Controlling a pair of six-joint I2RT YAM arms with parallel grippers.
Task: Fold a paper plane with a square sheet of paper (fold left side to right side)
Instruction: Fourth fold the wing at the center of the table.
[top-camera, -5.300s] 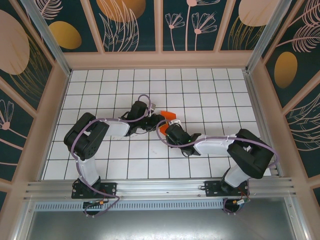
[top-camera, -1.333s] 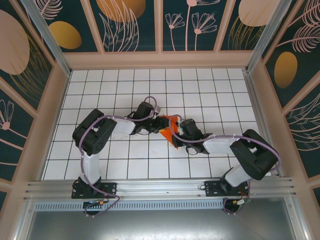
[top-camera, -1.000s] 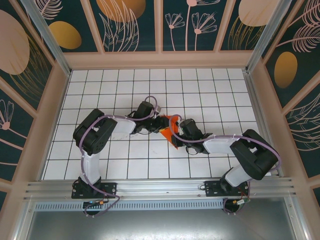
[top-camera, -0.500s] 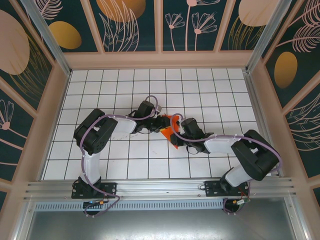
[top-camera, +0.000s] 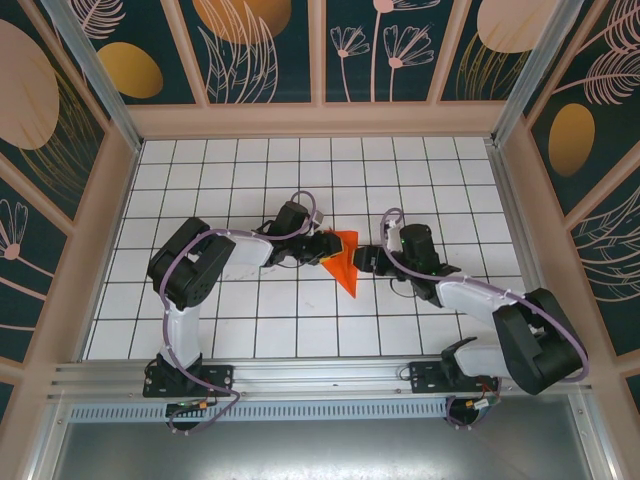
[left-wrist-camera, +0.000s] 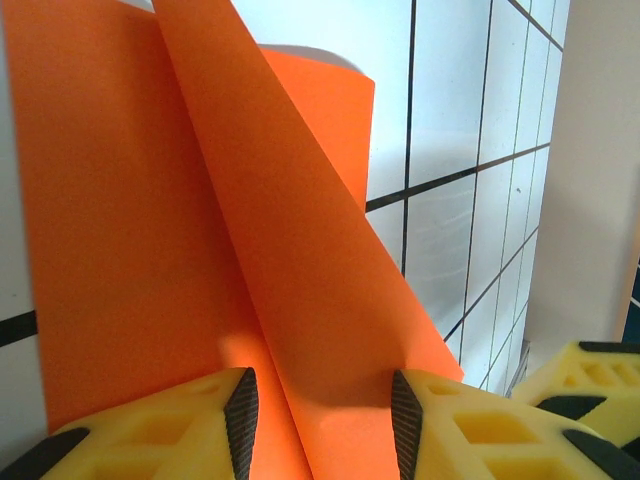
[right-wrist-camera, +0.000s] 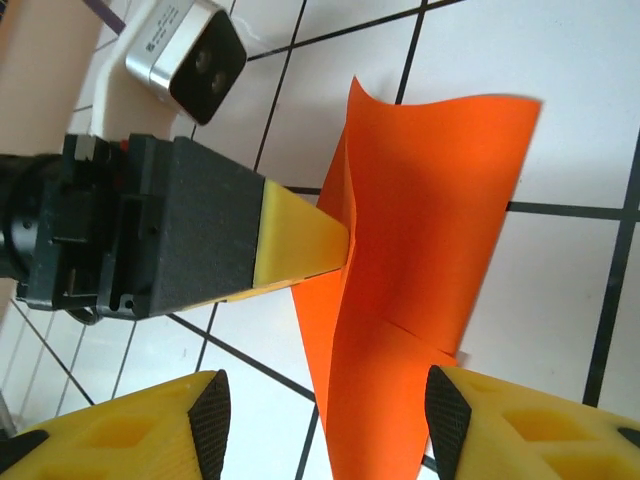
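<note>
The square sheet of paper (top-camera: 343, 265) lies creased about the middle of the tabletop (top-camera: 250, 180), one flap standing up loose. My left jaws sit part-closed astride that flap, pads (left-wrist-camera: 243, 405) either side; whether they truly pinch it, I cannot tell. My right jaws gape apart just off the sheet's right edge. The risk: that soft crease springs open, or a clumsy regrasp drags and crumples the sheet.

orange paper (top-camera: 343, 265), folded triangular, flap raised
</note>
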